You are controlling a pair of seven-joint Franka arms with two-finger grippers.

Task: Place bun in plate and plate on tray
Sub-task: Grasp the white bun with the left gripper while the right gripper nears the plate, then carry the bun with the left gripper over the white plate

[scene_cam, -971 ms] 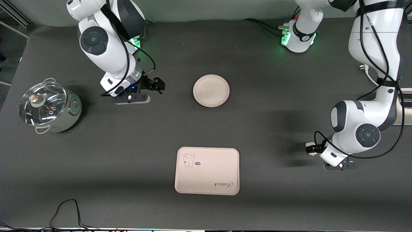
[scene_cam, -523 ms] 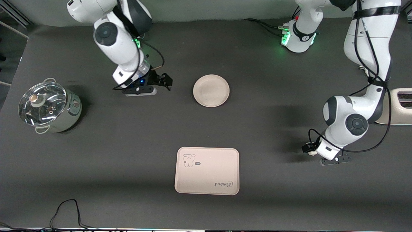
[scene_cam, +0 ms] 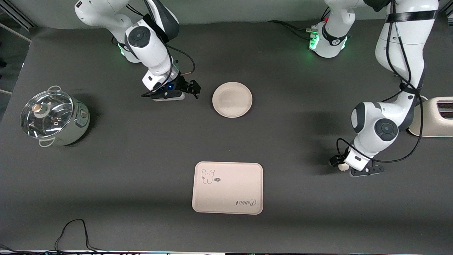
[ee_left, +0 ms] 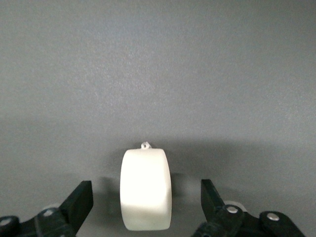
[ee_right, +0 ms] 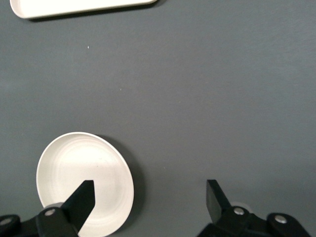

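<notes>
A dark grey, matte table (scene_cam: 141,219) fills nearly the whole front view, its covering smooth and faintly textured, with soft shadows under both arms. Along the edge by the robots' bases a pale wall strip shows, and green lights glow at each base. A black cable (scene_cam: 72,232) loops on the table at the edge nearest the front camera.

The round cream plate (scene_cam: 232,99) lies flat near the middle of the table. The rectangular tray (scene_cam: 228,188), with its bear drawing and the word "Rabbit", lies nearer the front camera than the plate and well apart from it. A glass-lidded pot (scene_cam: 53,118) stands toward the right arm's end of the table. A cream toaster (scene_cam: 437,117) stands at the left arm's end.

The left gripper (scene_cam: 339,165) is low at the table toward the left arm's end. Its jaws are spread wide on either side of the white bun (ee_left: 146,190), with a clear gap on each side, so nothing is gripped. The bun is well apart from both plate and tray.

The right gripper (scene_cam: 194,89) is still high above the table, coming down toward the plate from the side toward the right arm's end. Its jaws are wide apart and empty, with the plate's middle under one fingertip (ee_right: 81,200) in the right wrist view.
</notes>
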